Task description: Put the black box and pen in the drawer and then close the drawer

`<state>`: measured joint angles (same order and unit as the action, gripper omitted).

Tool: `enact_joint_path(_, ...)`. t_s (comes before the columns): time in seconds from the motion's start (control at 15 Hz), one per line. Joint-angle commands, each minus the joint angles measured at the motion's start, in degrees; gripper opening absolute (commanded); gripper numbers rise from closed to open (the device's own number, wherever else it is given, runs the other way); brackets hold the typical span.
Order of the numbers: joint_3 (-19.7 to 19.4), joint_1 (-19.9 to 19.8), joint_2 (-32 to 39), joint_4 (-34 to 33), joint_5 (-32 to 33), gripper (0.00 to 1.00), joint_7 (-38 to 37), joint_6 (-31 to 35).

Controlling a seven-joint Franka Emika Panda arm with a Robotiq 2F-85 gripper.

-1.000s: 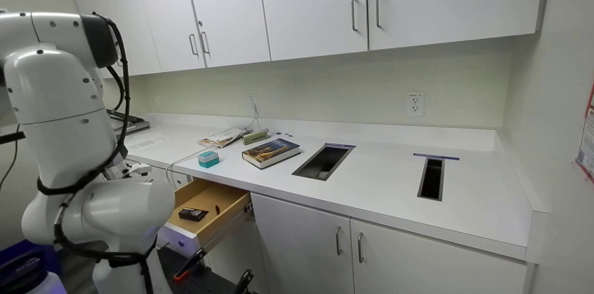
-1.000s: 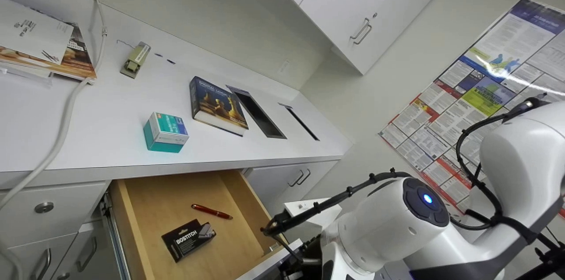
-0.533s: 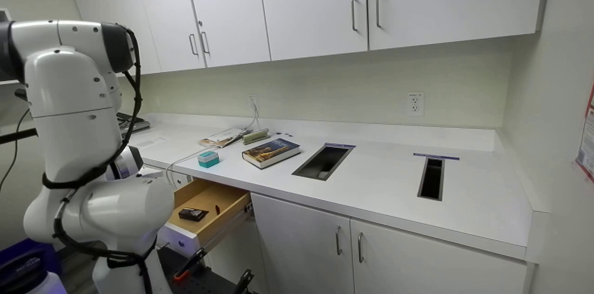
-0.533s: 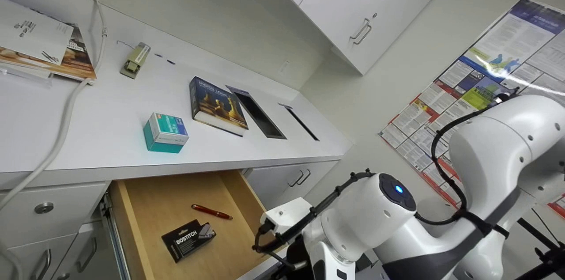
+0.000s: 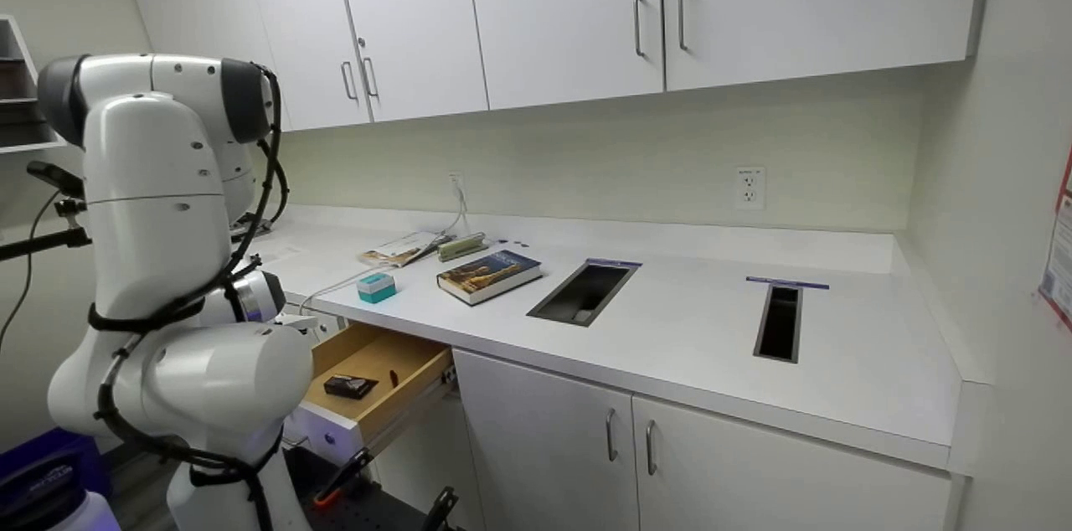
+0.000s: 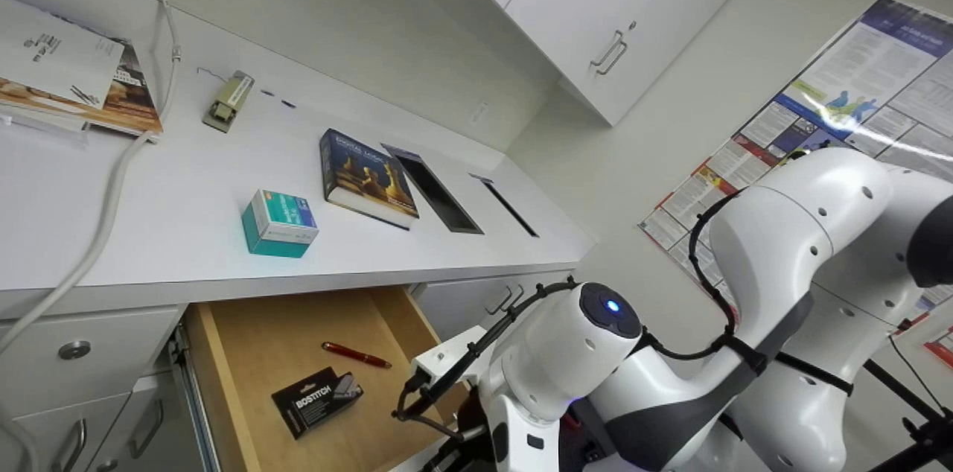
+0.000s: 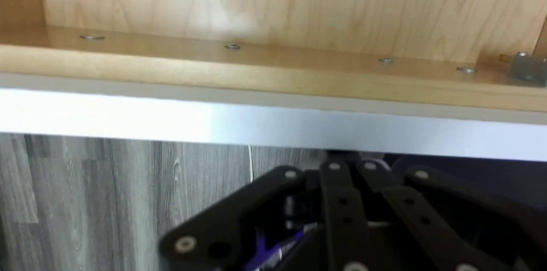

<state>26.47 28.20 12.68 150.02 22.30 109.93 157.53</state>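
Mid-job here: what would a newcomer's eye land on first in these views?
Probably the bulky white arm beside the pulled-out drawer, its blue light glowing in an exterior view. Next, the black BOSTITCH box and red pen, lying apart inside that drawer. Then the thick blue-and-gold book, flat on the white counter.

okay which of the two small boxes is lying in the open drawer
The black box marked BOSTITCH: it lies in the drawer near the red pen, while the teal and white box sits on the counter.
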Motion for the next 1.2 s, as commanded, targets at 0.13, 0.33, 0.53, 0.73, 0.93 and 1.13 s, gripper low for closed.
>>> enact_joint_path(0.13, -3.24, 2.13, -0.67, -3.85, 15.07, 0.0, -7.42, -7.61)
enact_joint_path(0.33, -3.43, 1.0, 0.22, -5.76, 21.68, 0.0, -9.68, -10.03)
enact_joint_path(0.53, -1.6, -0.77, 0.27, -4.55, 20.25, 0.01, -8.32, -8.31)
enact_joint_path(0.73, -1.31, -0.93, 0.5, -4.49, 20.21, 0.01, -8.24, -8.29)
enact_joint_path(0.93, -2.13, -0.26, 1.02, -5.18, 22.37, 0.0, -10.3, -9.29)
enact_joint_path(1.13, -5.82, -0.14, 2.54, -6.52, 32.51, 0.0, -19.16, -8.87)
